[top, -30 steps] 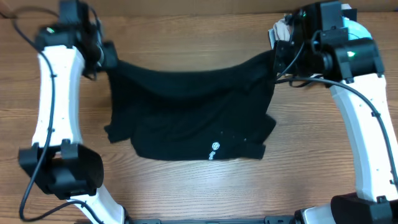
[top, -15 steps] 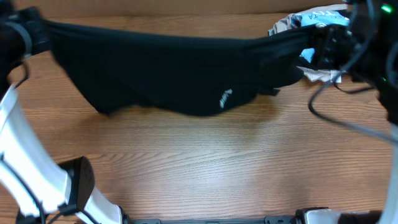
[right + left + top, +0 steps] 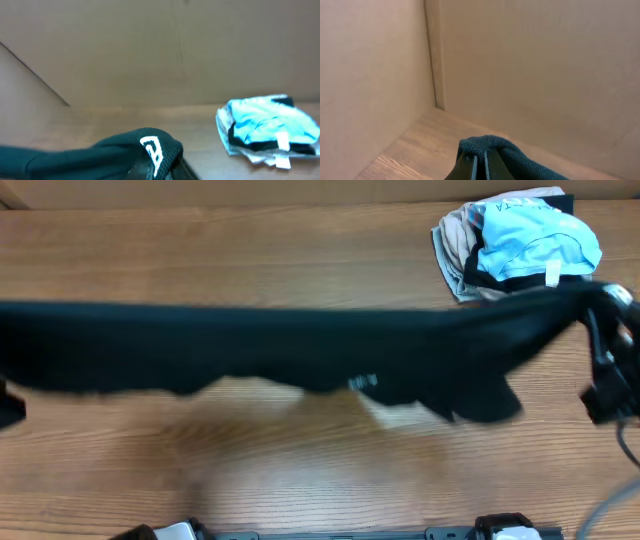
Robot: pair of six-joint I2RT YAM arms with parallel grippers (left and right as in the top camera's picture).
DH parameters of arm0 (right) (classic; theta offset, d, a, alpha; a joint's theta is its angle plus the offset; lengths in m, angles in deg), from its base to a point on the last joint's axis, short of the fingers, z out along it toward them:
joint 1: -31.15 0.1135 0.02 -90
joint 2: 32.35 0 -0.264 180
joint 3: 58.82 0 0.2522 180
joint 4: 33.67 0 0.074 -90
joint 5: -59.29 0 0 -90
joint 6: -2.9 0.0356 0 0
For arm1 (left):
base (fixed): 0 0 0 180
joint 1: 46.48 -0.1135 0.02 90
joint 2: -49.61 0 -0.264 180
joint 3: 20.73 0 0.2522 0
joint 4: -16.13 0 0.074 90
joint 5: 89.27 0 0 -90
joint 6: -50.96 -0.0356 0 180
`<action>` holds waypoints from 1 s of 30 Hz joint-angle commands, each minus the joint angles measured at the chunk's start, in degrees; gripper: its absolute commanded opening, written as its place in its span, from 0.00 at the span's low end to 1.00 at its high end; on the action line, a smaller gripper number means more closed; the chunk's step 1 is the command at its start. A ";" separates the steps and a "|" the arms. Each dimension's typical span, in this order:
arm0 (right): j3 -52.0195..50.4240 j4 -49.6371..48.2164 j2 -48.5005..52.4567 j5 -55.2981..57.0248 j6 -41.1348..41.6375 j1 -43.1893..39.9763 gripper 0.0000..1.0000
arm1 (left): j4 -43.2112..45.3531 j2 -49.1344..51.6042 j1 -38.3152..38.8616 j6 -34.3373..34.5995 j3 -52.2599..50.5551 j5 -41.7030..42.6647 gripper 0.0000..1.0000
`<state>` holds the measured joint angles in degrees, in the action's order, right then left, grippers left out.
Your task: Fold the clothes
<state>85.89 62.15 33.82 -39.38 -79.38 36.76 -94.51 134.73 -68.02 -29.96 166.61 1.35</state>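
The clothes (image 3: 300,345), a limp black garment, hang in a long, blurred band from the left edge of the overhead frame almost to the right edge, over the wooden tabletop (image 3: 300,470). The left fingers (image 3: 466,170), at the bottom centre of the left wrist view, are pressed together on a bunched fold of the black fabric, with plain tan panels (image 3: 545,75) behind. The right fingers (image 3: 603,298), at the far right of the overhead frame, are closed on the garment's other end. In the right wrist view that end shows as a dark bunch with a white logo (image 3: 150,147) at the lower centre. A light blue garment (image 3: 535,240) with black trim lies on a beige garment (image 3: 455,235) in the upper right of the frame, apart from the black band.
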 commanded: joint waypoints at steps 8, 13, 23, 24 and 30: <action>0.66 -3.52 8.31 3.48 -1.97 -0.50 0.04 | 0.28 8.72 -0.72 0.31 -5.14 -2.54 0.04; 0.66 -8.33 17.88 2.73 -2.25 -0.44 0.04 | 2.36 17.03 -0.72 0.17 -5.84 -2.14 0.04; 0.70 -33.05 32.33 2.19 -2.23 -0.44 0.04 | 17.22 29.62 -0.57 0.13 -5.84 4.83 0.04; 0.70 -34.91 32.33 2.21 -2.25 -0.44 0.04 | 18.34 29.59 -0.57 0.09 -5.84 4.68 0.04; 1.84 -38.16 32.17 2.23 -3.30 -0.50 0.04 | 20.76 27.96 -0.57 -0.63 -5.79 4.94 0.04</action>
<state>85.54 24.23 68.48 -40.34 -81.82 36.94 -74.09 165.07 -67.85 -29.98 159.66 8.28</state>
